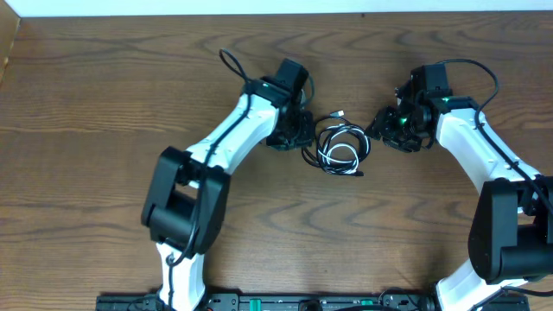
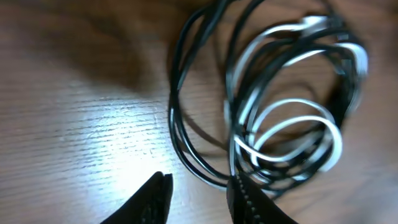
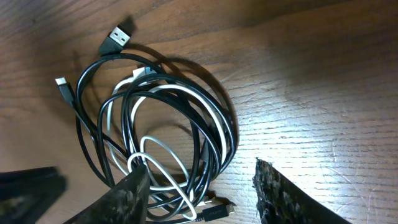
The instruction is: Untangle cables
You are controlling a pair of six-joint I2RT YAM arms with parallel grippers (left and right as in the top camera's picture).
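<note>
Lying coiled together on the counter (image 1: 86, 104), the black cable (image 2: 174, 93) and the white cable (image 2: 336, 134) have their loops interlaced, midway between your two arms. Your left jaws stand narrowly apart at the coil's edge, gripping nothing. Your right jaws stand wide, the coil's edge between their fingertips (image 3: 134, 193), unclamped

We saw a dark brown, wood-grained desk (image 1: 78, 104). A white strip (image 1: 259, 7) ran along the desk's far edge, and a black rail (image 1: 121, 302) lay along the desk's near edge.
</note>
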